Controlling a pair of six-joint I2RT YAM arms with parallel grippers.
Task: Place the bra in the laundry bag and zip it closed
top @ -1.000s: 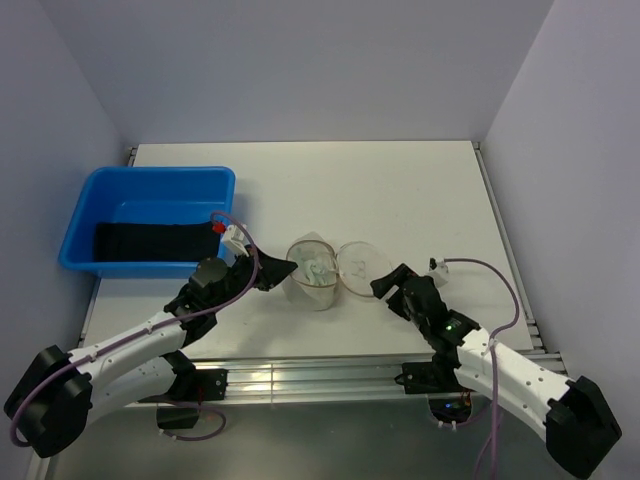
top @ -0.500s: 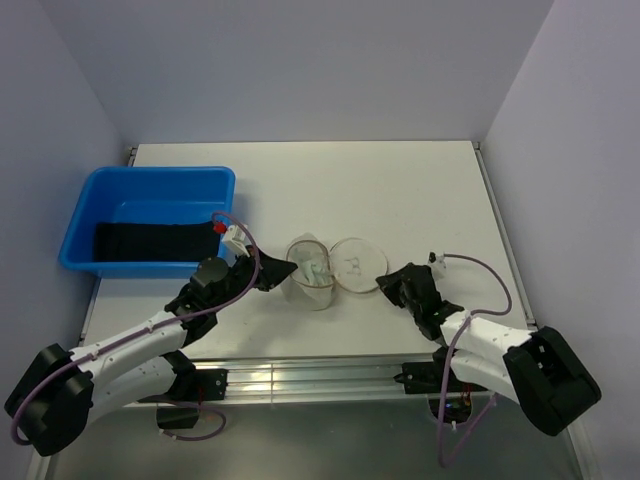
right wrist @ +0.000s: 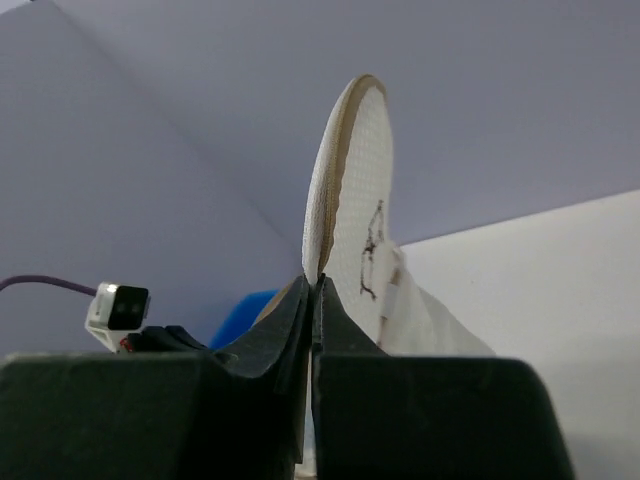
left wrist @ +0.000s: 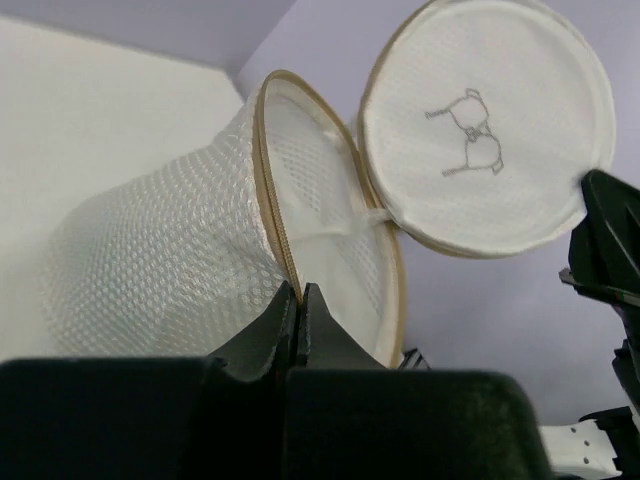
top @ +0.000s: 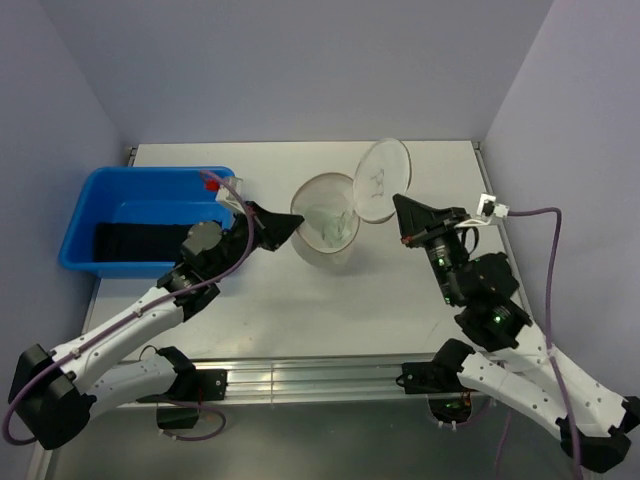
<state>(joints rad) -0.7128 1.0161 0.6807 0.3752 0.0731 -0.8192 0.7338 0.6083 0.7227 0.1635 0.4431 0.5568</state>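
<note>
Laundry bag (top: 312, 252) tight in both tools (top: 298, 221) (top: 397, 198)

Through the mesh of the laundry bag (top: 320, 256) I see the bra (top: 337, 221) only as a pale, shapeless blur.

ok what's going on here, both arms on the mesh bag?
Yes. The left gripper is pinched shut on the tan rim of the laundry bag. The right gripper is pinched on the edge of its round lid, holding it swung open. The pale bra appears to sit inside the bag. The zip is not yet closed. The blue tub with the black cloth sits off to the left.
</note>
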